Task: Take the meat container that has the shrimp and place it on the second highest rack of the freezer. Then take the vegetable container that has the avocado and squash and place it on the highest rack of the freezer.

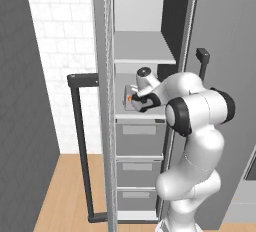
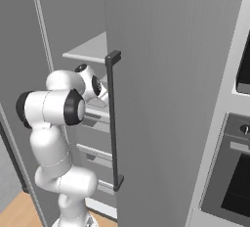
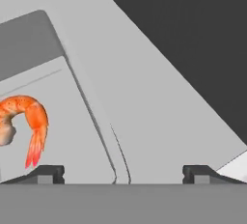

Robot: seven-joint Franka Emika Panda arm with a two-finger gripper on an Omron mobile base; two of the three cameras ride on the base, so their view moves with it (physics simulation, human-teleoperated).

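- Shallow rectangular grey meat container (image 3: 43, 112) with thin upright wall and rounded corner: probably light, stiff, smooth, so likely a little slippery under hard pads.
- Best taken by the thin rim of one long wall, one finger inside, one outside; a low wall gives little height, so a deep and level bite seems needed.
- Must be kept level when carried: small curled orange-red shrimp (image 3: 30, 121) lies loose on the flat floor and could slide.
- Shrimp bright orange with redder tail fan, much smaller than the tray, near one side of it.
- Tray resting flat on a light-grey inner shelf (image 1: 145, 115) of the tall grey freezer (image 1: 107, 126), just above the three grey drawers and below the upper light-grey shelf (image 1: 142, 51).
- Two-finger claw (image 3: 123, 172) spread wide, dark tips well apart, one over the tray floor and one outside the wall; nothing gripped between them, rim passing between.
- Placement of this tray judged finished; vegetable container still to fetch.
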